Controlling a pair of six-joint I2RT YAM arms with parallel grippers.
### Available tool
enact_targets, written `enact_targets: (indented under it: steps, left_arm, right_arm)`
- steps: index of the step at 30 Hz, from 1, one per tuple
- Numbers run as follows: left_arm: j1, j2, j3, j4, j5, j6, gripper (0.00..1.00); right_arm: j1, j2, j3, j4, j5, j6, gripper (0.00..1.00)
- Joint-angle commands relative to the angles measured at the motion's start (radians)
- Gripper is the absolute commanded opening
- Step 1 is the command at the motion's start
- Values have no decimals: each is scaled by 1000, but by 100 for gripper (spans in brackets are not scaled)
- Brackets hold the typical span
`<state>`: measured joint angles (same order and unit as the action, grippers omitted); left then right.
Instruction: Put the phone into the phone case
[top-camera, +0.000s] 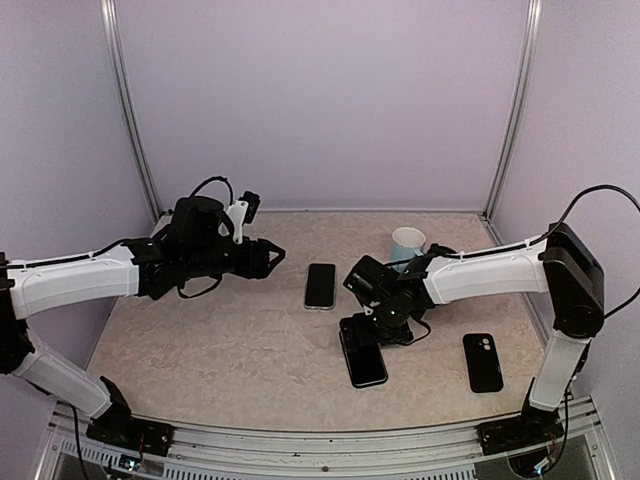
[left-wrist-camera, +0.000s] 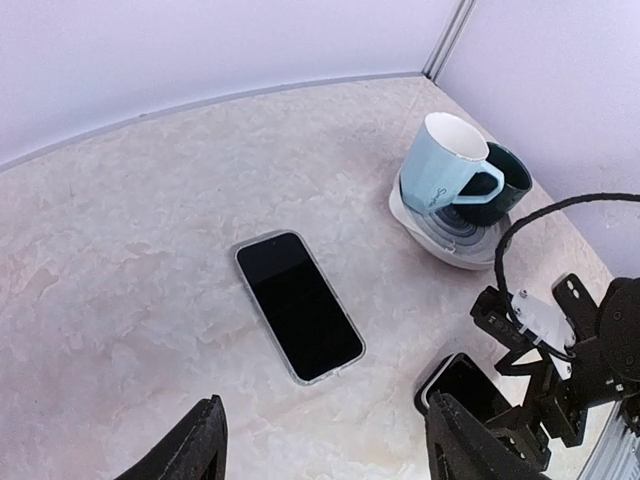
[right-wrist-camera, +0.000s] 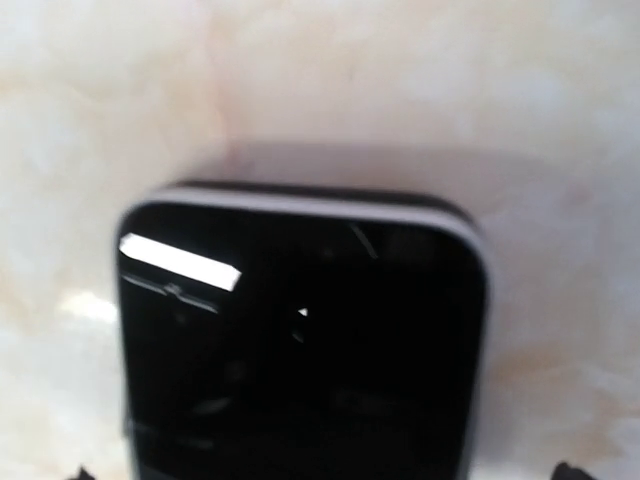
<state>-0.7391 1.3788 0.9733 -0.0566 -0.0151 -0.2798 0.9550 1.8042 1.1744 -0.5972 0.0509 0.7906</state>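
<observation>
A dark phone with a pale rim (top-camera: 364, 358) lies flat on the table, right of centre. In the right wrist view it (right-wrist-camera: 300, 340) fills the frame, with a black edge, perhaps a case, showing behind its top rim. My right gripper (top-camera: 391, 326) hangs directly over its far end. Its fingertips only show at the bottom corners of the wrist view, spread wider than the phone (right-wrist-camera: 325, 472). A second phone in a clear case (top-camera: 320, 285) lies at the centre (left-wrist-camera: 300, 305). My left gripper (top-camera: 272, 258) hovers left of it, open and empty (left-wrist-camera: 330, 450).
A black phone-shaped piece with camera holes (top-camera: 483, 362) lies at the front right. A light blue mug (left-wrist-camera: 445, 165) and a dark green mug (left-wrist-camera: 508, 182) stand in a white dish (left-wrist-camera: 450, 245) at the back right, close behind my right arm (left-wrist-camera: 560, 370).
</observation>
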Motion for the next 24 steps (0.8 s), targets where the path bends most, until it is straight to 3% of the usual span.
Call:
enact_targets:
  steps: [1, 9, 17, 20, 24]
  left_arm:
    - [0, 8, -41, -19, -9, -26, 68]
    - [1, 49, -7, -61, -8, -21, 70]
    - [1, 60, 8, -89, -42, -14, 77]
    - [0, 76, 14, -84, -15, -32, 77]
    - [0, 132, 10, -42, 63, -77, 78]
  right_arm:
    - [26, 77, 64, -90, -5, -14, 99]
    - [78, 216, 174, -192, 17, -42, 97]
    - [94, 225, 195, -237, 101, -51, 62]
    - [106, 203, 187, -196, 119, -80, 50]
    - [117, 127, 127, -78, 162, -126, 41]
